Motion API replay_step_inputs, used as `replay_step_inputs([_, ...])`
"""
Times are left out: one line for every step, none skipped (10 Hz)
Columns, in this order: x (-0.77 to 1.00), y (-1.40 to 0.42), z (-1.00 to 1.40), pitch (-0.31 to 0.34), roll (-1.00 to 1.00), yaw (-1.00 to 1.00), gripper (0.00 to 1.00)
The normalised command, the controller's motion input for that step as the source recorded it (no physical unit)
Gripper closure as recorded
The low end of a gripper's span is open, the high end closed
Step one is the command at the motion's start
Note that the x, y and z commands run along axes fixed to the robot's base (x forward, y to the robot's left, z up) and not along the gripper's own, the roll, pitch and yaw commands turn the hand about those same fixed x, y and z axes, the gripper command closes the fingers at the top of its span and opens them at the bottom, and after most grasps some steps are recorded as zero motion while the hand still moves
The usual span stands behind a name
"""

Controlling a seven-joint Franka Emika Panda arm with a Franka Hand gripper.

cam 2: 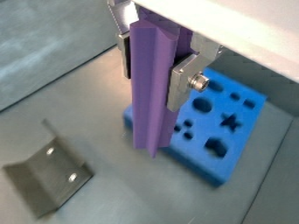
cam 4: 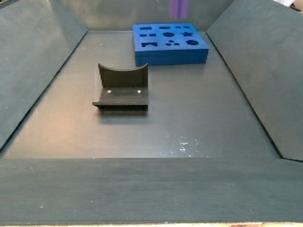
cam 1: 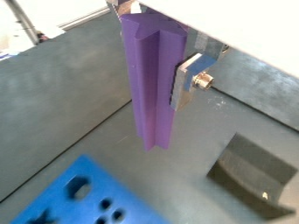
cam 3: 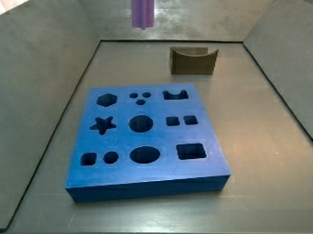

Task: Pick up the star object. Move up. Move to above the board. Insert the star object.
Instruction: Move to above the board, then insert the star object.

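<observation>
High over the floor, the star (cam 2: 149,87) is clamped upright in the gripper (cam 2: 158,61); travel above the board (cam 3: 145,132) is next.

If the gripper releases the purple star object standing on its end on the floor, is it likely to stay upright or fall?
The star object, shut between the gripper fingers above the floor, is tall and slender, but it would probably stay upright on its flat end. Its straight sides suggest that it is stiff. If knocked over, its ridged sides would likely stop it from rolling far.

floor (cam 3: 263,110): grey, walled | on it: the board (cam 3: 146,178), flat; fixture (cam 3: 193,60), well apart
</observation>
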Motion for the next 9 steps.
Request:
replay_step_inputs([0.11, -1.0, 0.38, 0.065, 0.01, 0.01, 1.0])
replay_step_inputs([0.12, -1.0, 0.39, 0.07, 0.0, 0.01, 1.0])
replay_step_inputs([0.13, -1.0, 0.39, 0.079, 0.0, 0.01, 1.0])
replay_step_inputs([0.15, -0.89, 0.34, 0.099, 0.01, 0.01, 1.0])
replay_step_inputs([0.14, -0.62, 0.24, 0.115, 0.01, 0.01, 1.0])
replay_step_inputs([0.13, -0.37, 0.14, 0.128, 0.02, 0.01, 1.0])
replay_step_inputs([0.12, -0.23, 0.08, 0.13, 0.03, 0.01, 1.0])
replay_step_inputs([0.01, -0.02, 0.0, 0.0, 0.03, 0.0, 1.0])
replay_step_inputs([0.0, -0.05, -0.11, 0.0, 0.0, 0.0, 1.0])
